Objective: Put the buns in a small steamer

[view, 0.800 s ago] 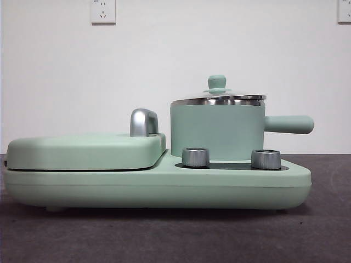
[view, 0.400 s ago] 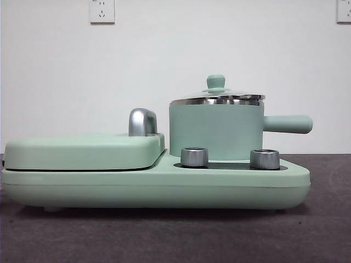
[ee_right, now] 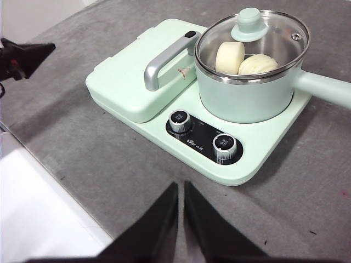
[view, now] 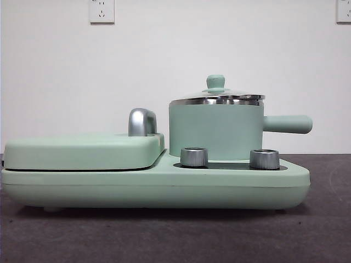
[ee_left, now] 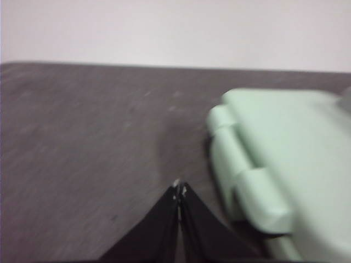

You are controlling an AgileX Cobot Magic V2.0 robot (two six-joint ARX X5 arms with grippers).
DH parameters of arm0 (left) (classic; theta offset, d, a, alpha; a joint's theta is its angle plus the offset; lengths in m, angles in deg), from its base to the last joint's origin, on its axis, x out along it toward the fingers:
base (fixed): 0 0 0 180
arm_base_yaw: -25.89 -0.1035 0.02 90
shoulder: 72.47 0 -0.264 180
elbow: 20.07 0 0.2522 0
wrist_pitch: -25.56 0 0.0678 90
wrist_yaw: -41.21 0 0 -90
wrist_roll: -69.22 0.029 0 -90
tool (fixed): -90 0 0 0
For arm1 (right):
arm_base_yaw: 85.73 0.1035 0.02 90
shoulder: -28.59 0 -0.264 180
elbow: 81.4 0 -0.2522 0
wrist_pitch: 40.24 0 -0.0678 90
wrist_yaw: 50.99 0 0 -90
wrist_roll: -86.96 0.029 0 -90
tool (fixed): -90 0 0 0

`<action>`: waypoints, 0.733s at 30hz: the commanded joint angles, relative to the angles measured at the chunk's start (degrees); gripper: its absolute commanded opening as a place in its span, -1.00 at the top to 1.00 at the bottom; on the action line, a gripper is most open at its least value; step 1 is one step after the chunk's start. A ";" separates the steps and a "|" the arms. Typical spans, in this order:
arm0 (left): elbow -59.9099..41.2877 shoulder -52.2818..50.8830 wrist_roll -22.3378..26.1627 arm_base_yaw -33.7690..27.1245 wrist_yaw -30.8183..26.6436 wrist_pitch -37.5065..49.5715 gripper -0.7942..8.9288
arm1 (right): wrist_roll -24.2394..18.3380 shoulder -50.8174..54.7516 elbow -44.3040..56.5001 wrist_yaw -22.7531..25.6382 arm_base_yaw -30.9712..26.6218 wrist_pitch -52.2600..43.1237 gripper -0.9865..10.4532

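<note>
No text can be read: the black control panel (ee_right: 202, 138) at the front edge of the mint-green cooker base (ee_right: 258, 159) carries a small white marking between its two knobs (ee_right: 180, 119), too small to make out.

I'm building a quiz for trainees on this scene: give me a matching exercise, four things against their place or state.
1. smooth white bun
2. glass lid with green knob
3. flat mint-green griddle lid
4. right gripper

A. shut, above the grey table in front of the cooker
B. closed flat, beside the pot
C. inside the mint-green pot
D. seated on the pot's steel rim

Pairs: 1-C, 2-D, 3-B, 4-A
</note>
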State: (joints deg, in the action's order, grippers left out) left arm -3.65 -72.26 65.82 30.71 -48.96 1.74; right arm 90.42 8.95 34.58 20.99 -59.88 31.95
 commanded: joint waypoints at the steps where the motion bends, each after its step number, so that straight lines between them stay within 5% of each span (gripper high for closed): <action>1: -0.96 -0.02 0.31 -1.81 -0.04 0.83 0.82 | 0.37 -0.07 -0.44 0.00 0.26 -0.57 0.80; 13: -1.92 -0.02 5.46 -2.93 -0.04 -0.98 0.82 | 0.37 -0.07 -0.44 0.00 0.26 -0.57 0.80; 22: -1.92 -0.02 4.59 -2.93 -0.04 -0.70 0.82 | 0.37 -0.07 -0.44 0.02 0.26 -0.57 0.80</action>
State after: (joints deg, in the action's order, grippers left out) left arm -4.44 -72.19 70.08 27.89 -49.00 1.34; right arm 90.42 8.95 34.58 20.99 -59.88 31.95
